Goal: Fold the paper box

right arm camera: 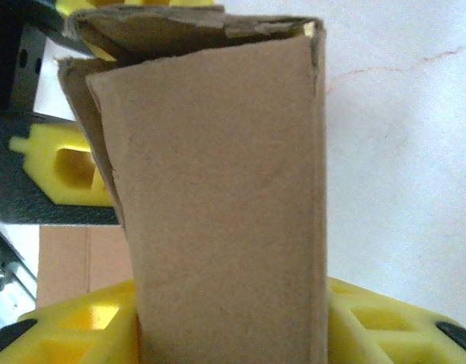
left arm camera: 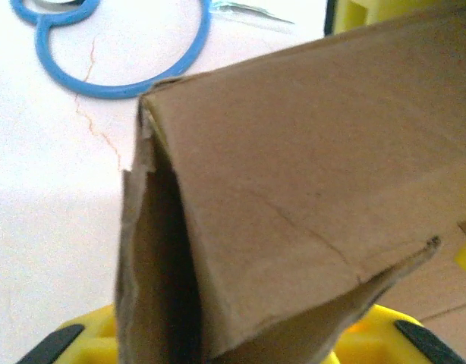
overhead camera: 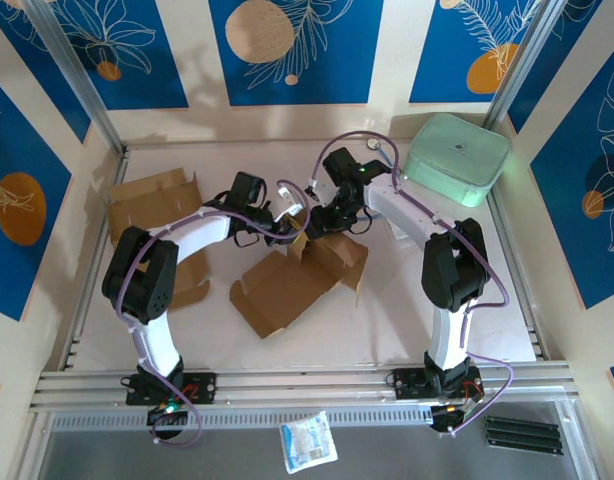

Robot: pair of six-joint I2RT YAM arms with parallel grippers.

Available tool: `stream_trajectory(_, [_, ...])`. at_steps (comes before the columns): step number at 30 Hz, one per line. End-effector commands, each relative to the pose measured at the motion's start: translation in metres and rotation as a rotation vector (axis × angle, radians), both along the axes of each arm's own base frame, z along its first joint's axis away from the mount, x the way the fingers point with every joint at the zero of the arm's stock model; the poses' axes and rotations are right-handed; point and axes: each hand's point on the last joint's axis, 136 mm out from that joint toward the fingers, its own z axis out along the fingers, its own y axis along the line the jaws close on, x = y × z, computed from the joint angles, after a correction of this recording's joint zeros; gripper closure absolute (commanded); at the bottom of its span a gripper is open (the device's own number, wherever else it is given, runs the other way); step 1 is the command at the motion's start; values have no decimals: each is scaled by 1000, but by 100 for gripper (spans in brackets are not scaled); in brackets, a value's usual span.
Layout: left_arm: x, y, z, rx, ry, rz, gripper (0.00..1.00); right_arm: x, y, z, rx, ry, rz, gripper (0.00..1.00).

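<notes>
Paper box (overhead camera: 287,290) is found mid-table, partly folded: far end raised, rest flat. One panel is pinched by the right gripper (right arm camera: 229,322); whether the left gripper (left arm camera: 233,341) is clamped on it cannot be told

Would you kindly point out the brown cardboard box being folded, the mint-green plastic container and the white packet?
brown cardboard box (overhead camera: 287,290): top external view, its flat lower panel.
mint-green plastic container (overhead camera: 457,155): top external view, lid centre.
white packet (overhead camera: 307,442): top external view, its middle.
</notes>
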Motion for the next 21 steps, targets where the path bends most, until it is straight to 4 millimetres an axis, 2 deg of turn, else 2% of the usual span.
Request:
stream_trajectory(1, [-12, -8, -13, 8, 65, 17, 70, 7, 16, 15, 122, 22, -30, 49])
stream_trajectory(3, [-16, -9, -19, 29, 68, 21, 69, 8, 18, 20, 159, 35, -42, 48])
stream_trajectory(6, [-18, -7, -29, 65, 77, 32, 59, 10, 18, 28, 225, 54, -70, 48])
stream_trajectory(10, [-18, -9, -34, 64, 98, 31, 59, 14, 14, 26, 250, 82, -110, 50])
stream_trajectory(16, [-10, -15, -33, 70, 111, 57, 73, 9, 19, 21, 277, 118, -108, 50])
stream_trajectory(21, [4, -6, -44, 151, 95, 144, 90, 10, 18, 26, 275, 99, -108, 47])
